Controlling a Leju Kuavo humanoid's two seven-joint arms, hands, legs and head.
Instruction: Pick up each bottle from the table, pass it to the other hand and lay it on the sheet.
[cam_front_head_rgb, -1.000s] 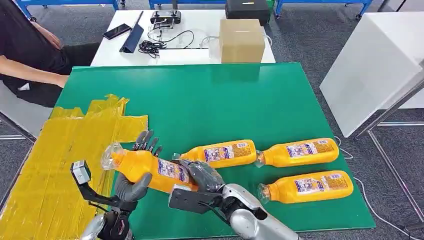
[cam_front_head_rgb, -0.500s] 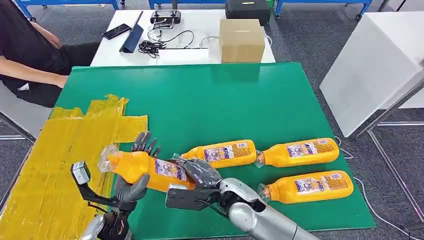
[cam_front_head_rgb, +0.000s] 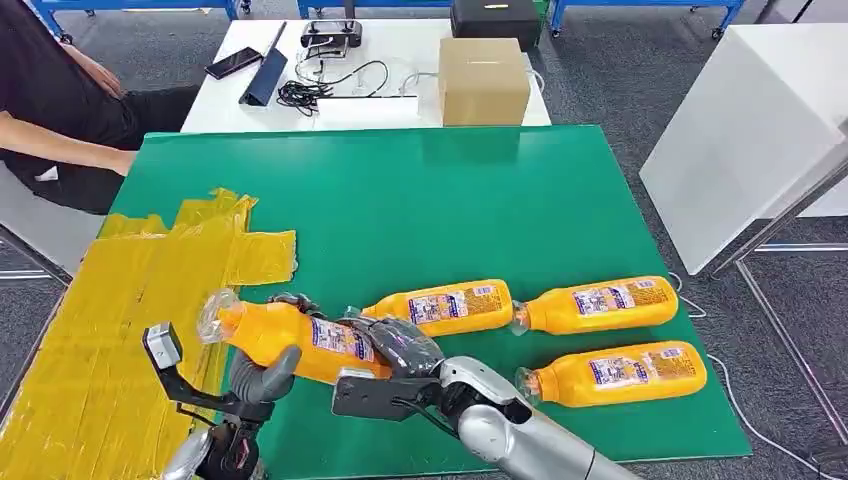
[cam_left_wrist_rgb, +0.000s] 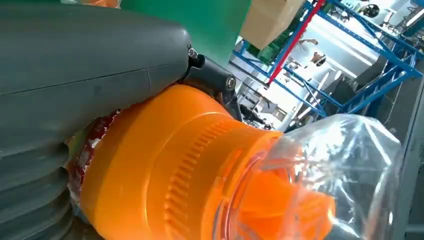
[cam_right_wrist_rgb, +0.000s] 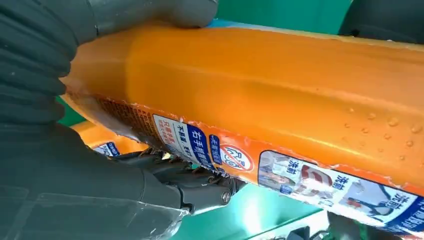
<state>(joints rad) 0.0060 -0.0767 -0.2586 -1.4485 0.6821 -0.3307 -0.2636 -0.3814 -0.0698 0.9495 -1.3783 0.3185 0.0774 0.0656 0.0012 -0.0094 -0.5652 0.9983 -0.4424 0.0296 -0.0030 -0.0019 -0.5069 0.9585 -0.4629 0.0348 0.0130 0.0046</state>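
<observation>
Here both hands grasp one bottle (cam_front_head_rgb: 300, 340) above the tabletop (cam_front_head_rgb: 450, 200): the left hand (cam_front_head_rgb: 262, 372) around its neck end, the right hand (cam_front_head_rgb: 395, 348) around its base. The sheet (cam_front_head_rgb: 110, 320) lies at 9 o'clock; three more bottles (cam_front_head_rgb: 600, 305) lie at 3 o'clock.
</observation>
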